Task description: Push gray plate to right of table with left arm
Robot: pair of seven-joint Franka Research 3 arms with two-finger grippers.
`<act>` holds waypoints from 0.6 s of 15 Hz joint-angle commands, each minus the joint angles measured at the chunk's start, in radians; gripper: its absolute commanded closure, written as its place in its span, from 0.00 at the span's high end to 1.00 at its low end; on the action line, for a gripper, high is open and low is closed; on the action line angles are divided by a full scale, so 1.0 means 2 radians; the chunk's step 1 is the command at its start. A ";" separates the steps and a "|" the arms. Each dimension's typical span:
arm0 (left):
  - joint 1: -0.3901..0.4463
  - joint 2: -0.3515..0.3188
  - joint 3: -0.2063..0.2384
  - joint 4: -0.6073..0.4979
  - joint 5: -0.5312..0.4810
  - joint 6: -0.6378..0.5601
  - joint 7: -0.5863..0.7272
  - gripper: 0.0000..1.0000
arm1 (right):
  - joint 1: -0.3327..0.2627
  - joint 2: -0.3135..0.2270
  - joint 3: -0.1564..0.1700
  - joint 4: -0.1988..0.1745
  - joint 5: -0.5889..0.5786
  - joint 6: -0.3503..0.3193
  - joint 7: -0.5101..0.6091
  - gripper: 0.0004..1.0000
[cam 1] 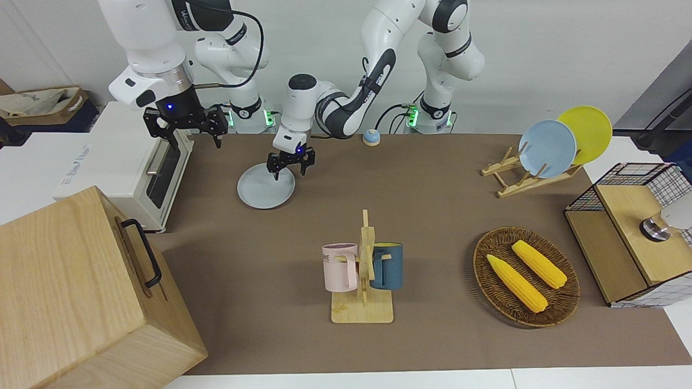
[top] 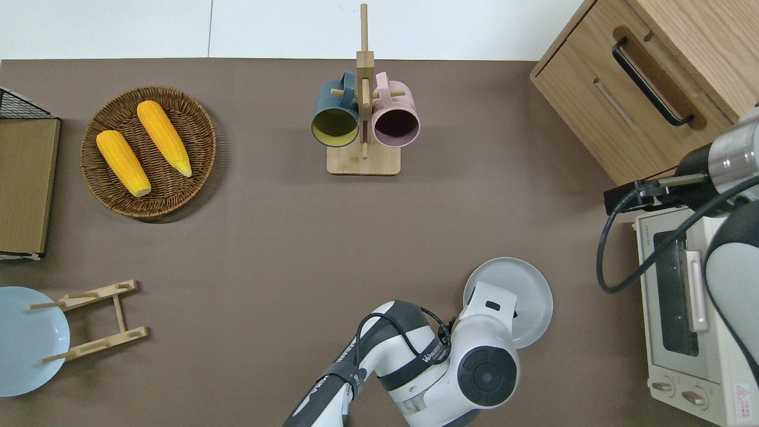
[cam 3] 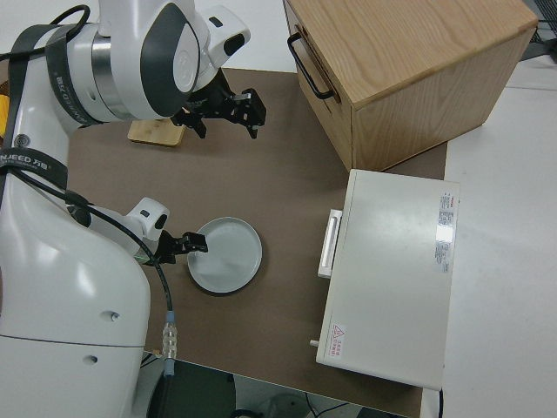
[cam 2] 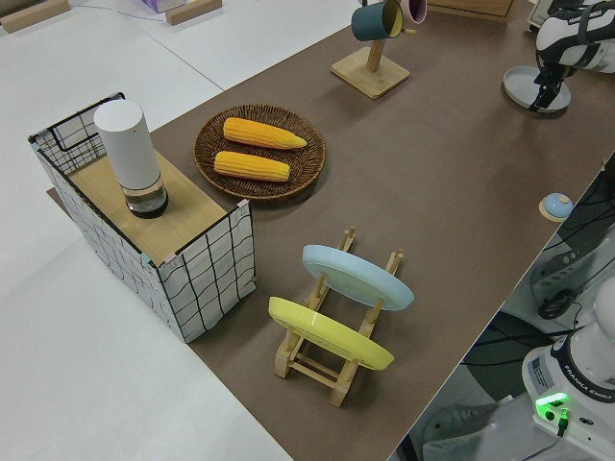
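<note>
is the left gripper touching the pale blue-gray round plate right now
Cannot tell. In the front view the open left gripper overlaps the pale blue-gray round plate, with no plain contact or gap.

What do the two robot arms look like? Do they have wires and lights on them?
Both arms are white and chunky, with black rings at the joints. The left arm wears loose black cables and ends in a small black two-finger left gripper with a tiny blue light. The right arm has a silver wrist ring, a blue light, a looping black cable and a wider black right gripper.
</note>
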 commanded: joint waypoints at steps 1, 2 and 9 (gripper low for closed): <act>0.003 0.005 0.006 0.012 0.010 -0.028 0.025 0.99 | 0.000 -0.003 0.000 0.001 0.003 -0.005 0.002 0.98; 0.012 0.000 0.006 0.009 0.006 -0.039 0.051 0.99 | 0.000 -0.003 0.000 0.001 0.003 -0.005 0.002 0.98; 0.097 -0.094 0.004 -0.051 -0.042 -0.137 0.223 0.99 | 0.000 -0.003 0.000 0.001 0.003 -0.005 0.002 0.98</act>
